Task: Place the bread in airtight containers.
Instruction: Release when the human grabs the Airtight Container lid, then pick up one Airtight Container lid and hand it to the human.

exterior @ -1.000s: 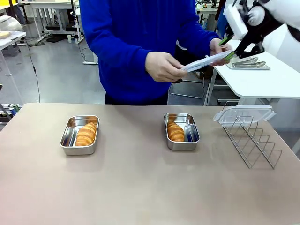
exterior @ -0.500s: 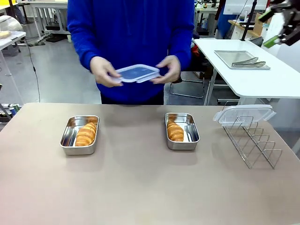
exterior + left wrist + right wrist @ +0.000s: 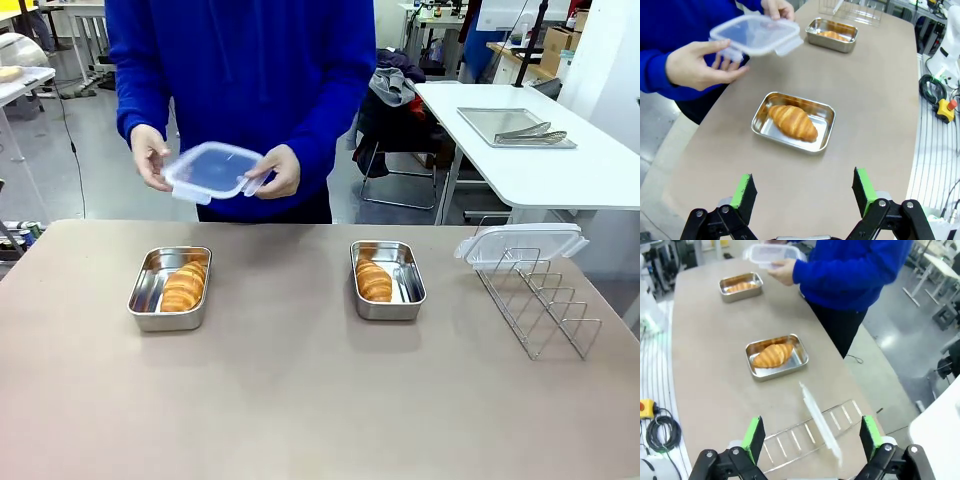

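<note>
Seen from the front, a person in blue holds a clear clip lid [image 3: 213, 170] nearly level between both hands [image 3: 283, 172], above and behind the left steel pan [image 3: 150, 288], apparently lining it up to press down and seal. A croissant [image 3: 184, 287] lies inside that pan, a second croissant [image 3: 374, 282] lies in the right steel pan [image 3: 408, 285], and both pans sit uncovered and well apart on the table [image 3: 300, 400]. The spare lid [image 3: 520, 243] stands on edge in the wire rack [image 3: 545, 310] beside the right steel pan, parked within reach for the next sealing. In the left wrist view, the left gripper [image 3: 803, 192] hangs above the table with its jaws spread wide and nothing between them; the left steel pan and its bread lie ahead of the green pads, near but apart, with the held lid farther off toward the person. In the right wrist view, the right gripper [image 3: 812, 437] is likewise spread and empty, poised over the wire rack and spare lid, and the right steel pan with its croissant sits just beyond them.
</note>
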Controlling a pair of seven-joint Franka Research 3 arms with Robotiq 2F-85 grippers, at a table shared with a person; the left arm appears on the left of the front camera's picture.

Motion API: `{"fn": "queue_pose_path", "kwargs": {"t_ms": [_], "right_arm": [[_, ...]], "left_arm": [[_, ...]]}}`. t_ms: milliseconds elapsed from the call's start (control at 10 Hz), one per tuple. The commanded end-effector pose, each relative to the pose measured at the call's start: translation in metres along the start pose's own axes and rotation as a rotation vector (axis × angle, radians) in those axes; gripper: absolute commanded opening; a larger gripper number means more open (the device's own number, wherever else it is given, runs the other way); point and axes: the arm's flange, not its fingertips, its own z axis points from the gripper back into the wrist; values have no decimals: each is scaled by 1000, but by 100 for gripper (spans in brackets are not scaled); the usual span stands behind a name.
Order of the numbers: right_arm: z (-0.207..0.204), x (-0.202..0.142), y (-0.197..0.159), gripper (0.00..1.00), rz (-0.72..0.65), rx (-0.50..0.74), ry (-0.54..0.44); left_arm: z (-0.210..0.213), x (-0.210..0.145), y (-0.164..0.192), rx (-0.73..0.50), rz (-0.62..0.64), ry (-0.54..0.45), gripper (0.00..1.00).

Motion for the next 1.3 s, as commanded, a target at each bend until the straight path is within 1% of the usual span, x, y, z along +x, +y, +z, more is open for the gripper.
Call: {"fn": "queue_pose_path", "kwargs": {"t_ms": [0,200,300,1200], "right_arm": [[-7,-18,8,100,2,15,-51],[-9,-26,8,100,48,3,-101],[-5,-25,7,100,-18,12,-33],[-5,-25,7,100,-18,12,-33]], "left_arm": [[-1,0,0,0,-22,-22,100],[-1,0,0,0,-22,-22,100],[-1,0,0,0,-22,-22,100],[-1,0,0,0,-22,-22,100]]}}
